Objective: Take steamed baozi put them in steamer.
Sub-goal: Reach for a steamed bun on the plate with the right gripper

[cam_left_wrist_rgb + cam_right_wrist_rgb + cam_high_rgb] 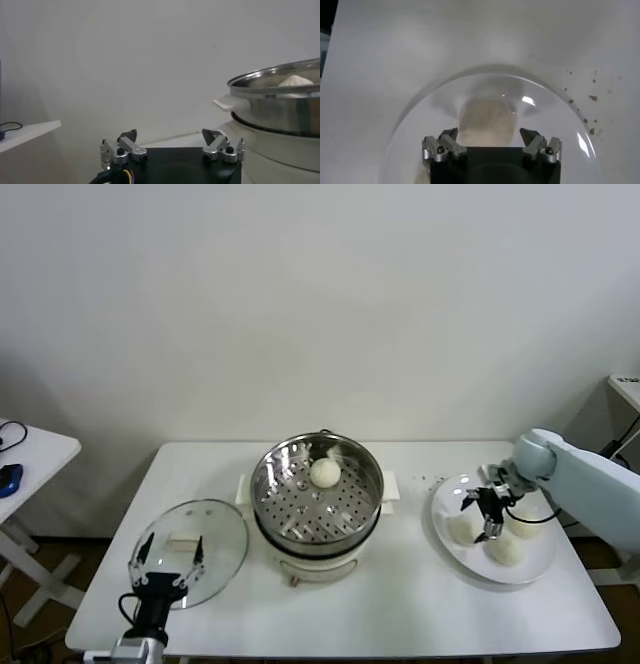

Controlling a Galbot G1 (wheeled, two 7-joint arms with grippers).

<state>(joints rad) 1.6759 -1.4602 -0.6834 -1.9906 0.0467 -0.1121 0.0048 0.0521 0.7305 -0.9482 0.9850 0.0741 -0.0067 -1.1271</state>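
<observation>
Now — baozi [485, 117] just beyond open right hand [489, 141]

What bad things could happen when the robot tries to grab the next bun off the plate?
1. The three baozi left on the white plate sit close together. The open right gripper hangs just above them, so its fingers might bump a neighbour and push it toward the rim.
2. The buns look soft, so a hard squeeze might dent one.
3. The steamer wall stands high; a bun carried too low might hit it. One bun is already inside.
</observation>
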